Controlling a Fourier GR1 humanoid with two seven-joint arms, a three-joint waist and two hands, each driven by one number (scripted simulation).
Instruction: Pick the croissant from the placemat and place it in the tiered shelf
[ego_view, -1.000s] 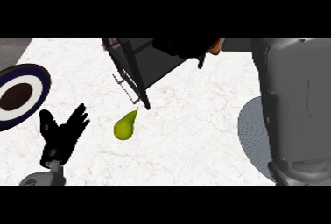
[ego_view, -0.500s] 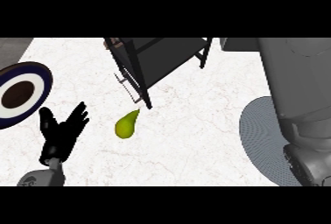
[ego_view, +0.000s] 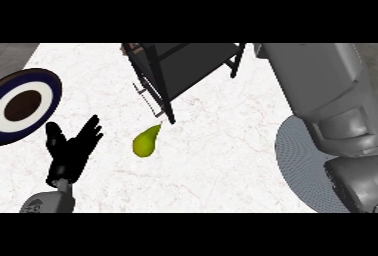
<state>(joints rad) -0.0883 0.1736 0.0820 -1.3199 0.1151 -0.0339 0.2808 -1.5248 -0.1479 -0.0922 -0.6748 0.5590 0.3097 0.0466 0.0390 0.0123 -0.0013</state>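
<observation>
Right forearm nearer shelf now

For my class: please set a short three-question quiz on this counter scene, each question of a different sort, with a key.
1. True or false: the left hand holds the green fruit.
2. Where is the plate relative to the green fruit? A) to its left B) to its right C) beneath it
3. Fill in: the green fruit's tip lies close to a leg of the ____.

Key: 1 false, the fingers are straight and apart from the fruit. 2 A. 3 tiered shelf.
</observation>
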